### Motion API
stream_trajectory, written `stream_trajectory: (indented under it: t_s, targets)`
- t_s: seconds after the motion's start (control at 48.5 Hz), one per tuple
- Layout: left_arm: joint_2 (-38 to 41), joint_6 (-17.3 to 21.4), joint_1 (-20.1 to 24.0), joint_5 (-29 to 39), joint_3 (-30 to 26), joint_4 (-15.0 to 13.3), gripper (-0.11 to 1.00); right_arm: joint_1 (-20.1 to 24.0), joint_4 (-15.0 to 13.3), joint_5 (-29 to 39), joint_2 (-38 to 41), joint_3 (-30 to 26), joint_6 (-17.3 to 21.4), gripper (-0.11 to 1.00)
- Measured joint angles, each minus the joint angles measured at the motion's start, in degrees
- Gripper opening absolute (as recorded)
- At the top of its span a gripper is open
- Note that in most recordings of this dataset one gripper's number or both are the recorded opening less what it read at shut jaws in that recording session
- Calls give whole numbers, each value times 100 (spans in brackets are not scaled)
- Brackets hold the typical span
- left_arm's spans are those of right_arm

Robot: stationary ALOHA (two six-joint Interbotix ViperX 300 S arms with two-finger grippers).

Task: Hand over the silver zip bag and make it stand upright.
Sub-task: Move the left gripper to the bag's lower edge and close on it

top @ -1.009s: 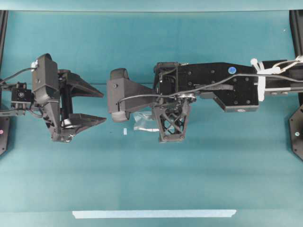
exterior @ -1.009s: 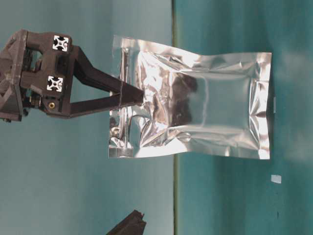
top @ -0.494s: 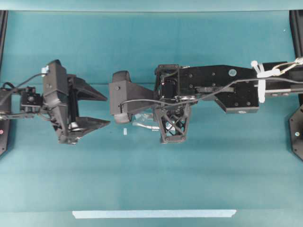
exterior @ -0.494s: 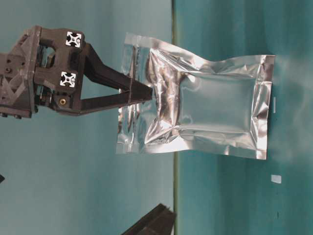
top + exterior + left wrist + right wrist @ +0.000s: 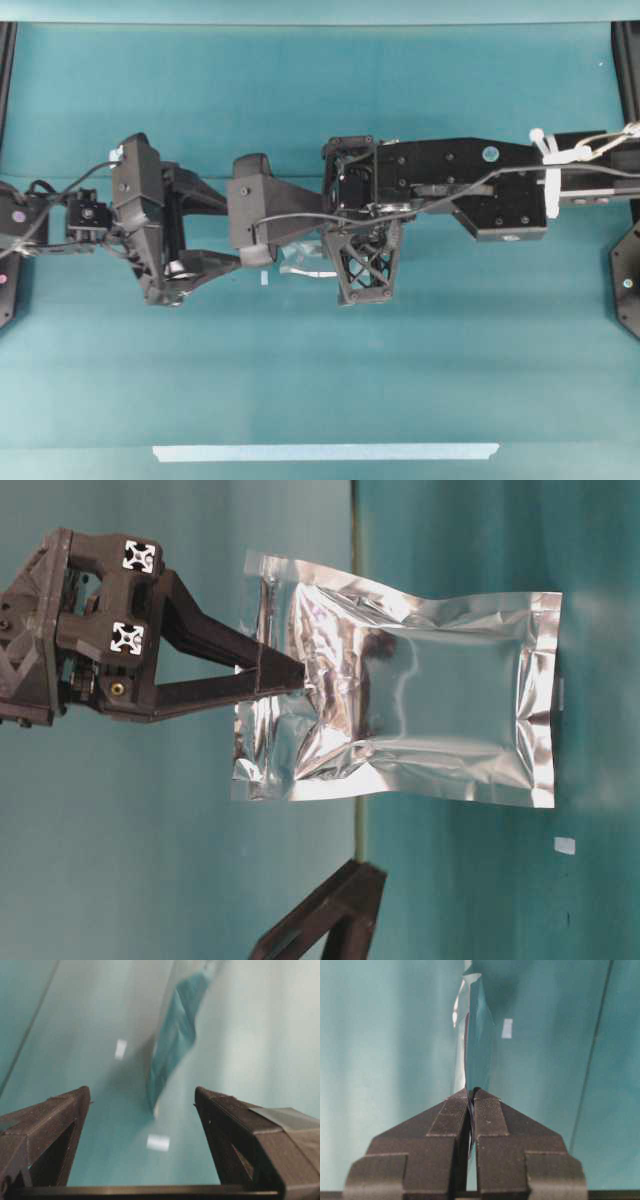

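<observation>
The silver zip bag (image 5: 430, 710) hangs upright, pinched at its upper strip by my right gripper (image 5: 298, 675), which is shut on it. In the right wrist view the jaws (image 5: 471, 1091) are closed on the bag's edge (image 5: 477, 1035). From overhead only a sliver of the bag (image 5: 300, 258) shows under the right arm. My left gripper (image 5: 228, 232) is open and empty, just left of the bag. In the left wrist view the left gripper (image 5: 142, 1097) faces the bag (image 5: 172, 1045) edge-on, ahead of its spread fingers. One left finger (image 5: 330, 920) shows at table level below the bag.
A small white tape scrap (image 5: 264, 278) lies on the teal table near the bag, and also shows at table level (image 5: 565, 846). A long pale tape strip (image 5: 325, 452) lies along the front edge. The right arm (image 5: 450, 185) spans the middle.
My left gripper has moved right, toward the bag, still open; its finger has come further into the table-level view. The right gripper keeps hold of the bag, which has shifted slightly.
</observation>
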Motion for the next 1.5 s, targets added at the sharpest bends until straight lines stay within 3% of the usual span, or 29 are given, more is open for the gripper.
stream_trajectory:
  t_s: [0.33,0.742,1.03,1.504]
  targets:
    - [870,-220,0,-1055,-325,0,92,18,0,9,0,0,0,1]
    - [1099,-492,-431,-1116,-352,0,92,18,0,9,0,0,9,1]
    - [1371,-483,-360,-1125,-501,0,92,26,0,18,0,0,9,1]
    - [2347,-457,-255,-1415,-1283,0,92,18,0,18,0,-9,9,1]
